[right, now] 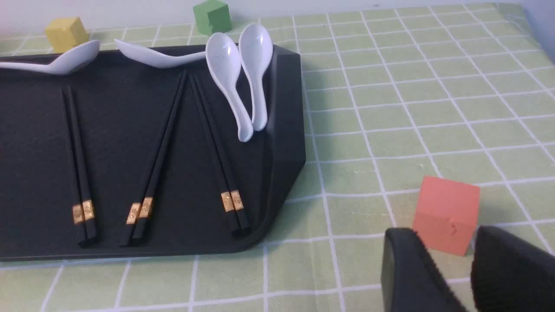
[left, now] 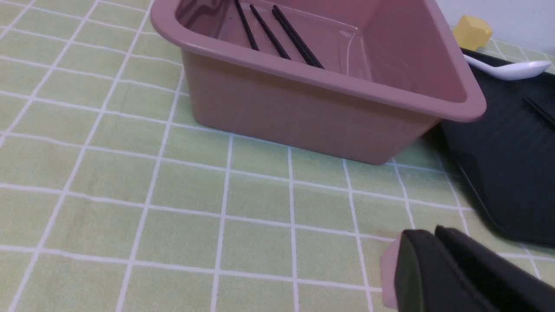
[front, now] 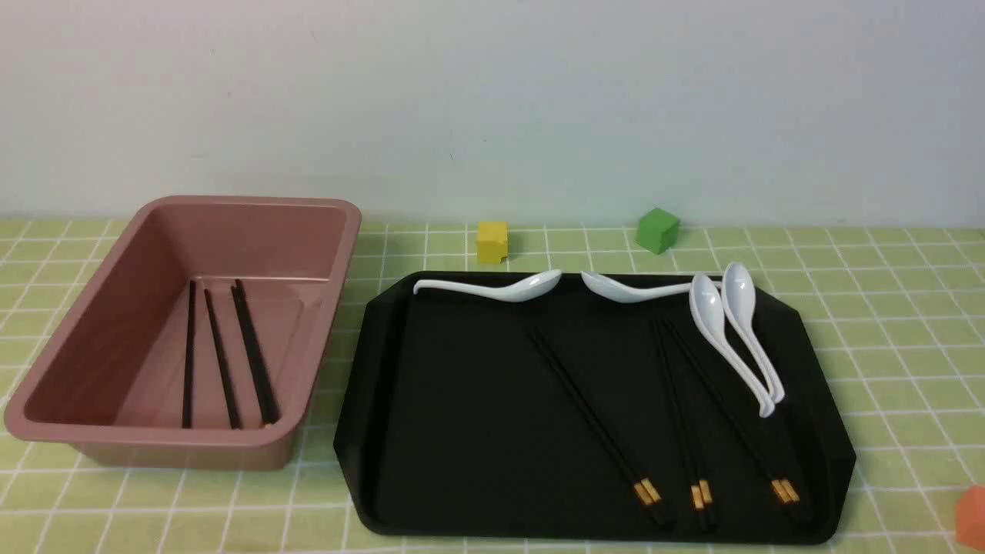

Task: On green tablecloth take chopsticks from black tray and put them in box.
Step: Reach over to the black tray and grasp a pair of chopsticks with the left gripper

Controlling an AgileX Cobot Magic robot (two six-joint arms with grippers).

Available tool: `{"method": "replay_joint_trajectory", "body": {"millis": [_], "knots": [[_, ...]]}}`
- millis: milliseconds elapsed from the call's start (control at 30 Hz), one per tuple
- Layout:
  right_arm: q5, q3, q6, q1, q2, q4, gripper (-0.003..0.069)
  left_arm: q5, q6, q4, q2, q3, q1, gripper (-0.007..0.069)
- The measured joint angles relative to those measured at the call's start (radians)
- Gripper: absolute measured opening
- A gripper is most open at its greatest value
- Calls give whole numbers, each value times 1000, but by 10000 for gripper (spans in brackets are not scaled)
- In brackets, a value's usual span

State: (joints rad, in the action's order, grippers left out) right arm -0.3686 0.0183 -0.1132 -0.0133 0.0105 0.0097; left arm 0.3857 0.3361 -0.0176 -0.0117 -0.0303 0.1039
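"Right gripper point(right: 444, 232) first, then: how does it stand?"

"Jaws parted, with a plain gap between the tips and nothing held; the reddish block point(right: 448, 212) shows beyond them, not in their grip."

"And the left gripper point(left: 434, 232)?"

"Its fingers look drawn together, no gap that I can see and nothing pinched; it sits on the near side of the pink box point(front: 154, 435), which fills the left of the front view."

"Where are the chopsticks we want?"

"Three pairs lie on the black tray point(front: 462, 400), from the centre to the lower right of the front view; some dark sticks are in the box already."

"Which pair comes easiest?"

"I'd judge the rightmost pair point(front: 732, 415); the right arm is the nearer one, waiting outside the front view, probably off its lower right corner by that same block; so the pair lies forward and to the robot's left of it."

"And its long axis?"

"Slanted, thin ends towards the upper middle, gold bands towards the lower right; the jaws should close across that slant, clear of the white spoons point(front: 739, 346) just beside it; afterwards the carry would run leftward over the whole tray."
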Motion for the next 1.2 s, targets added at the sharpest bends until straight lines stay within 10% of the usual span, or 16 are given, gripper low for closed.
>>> {"method": "replay_joint_trajectory", "body": {"millis": [900,1200], "knots": [[0,0,0,0,0,0,239,-1,3,18,0,0,0,61],[0,0,0,0,0,0,239,-17,363,609,0,0,0,69]]}}
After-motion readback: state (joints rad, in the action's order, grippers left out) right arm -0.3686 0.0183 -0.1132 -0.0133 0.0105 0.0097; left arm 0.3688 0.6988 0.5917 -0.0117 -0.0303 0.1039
